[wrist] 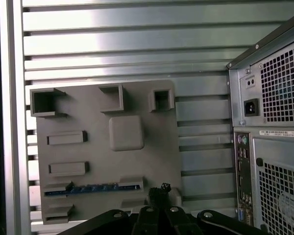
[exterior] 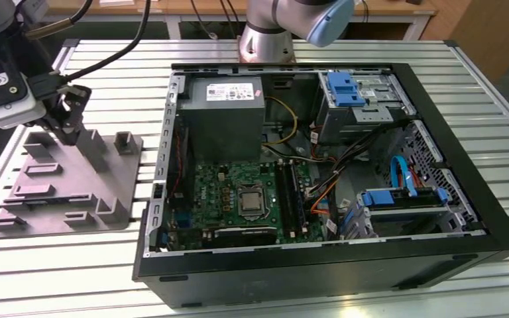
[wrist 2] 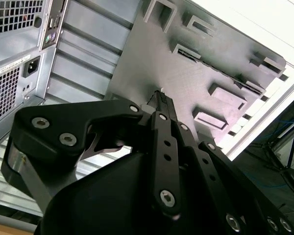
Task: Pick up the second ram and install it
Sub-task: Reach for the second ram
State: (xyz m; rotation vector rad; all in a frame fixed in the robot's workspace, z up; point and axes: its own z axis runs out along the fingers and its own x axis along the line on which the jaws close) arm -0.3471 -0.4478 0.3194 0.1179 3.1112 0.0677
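Sunk edge-on in a slot of the grey plastic holder tray (wrist: 152,156), showing as no more than a thin strip in the first wrist view: slim dark blue-green memory stick (wrist: 93,187). Cropped by that frame's edge: black metal pincer (wrist: 159,192) and black computer tower case (wrist: 269,122). Masking much of the tray in the second wrist view: the pincer's own bulk.

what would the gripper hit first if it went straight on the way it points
The gripper would probably meet the grey holder tray, beside the end of the second ram, though depth is unclear.
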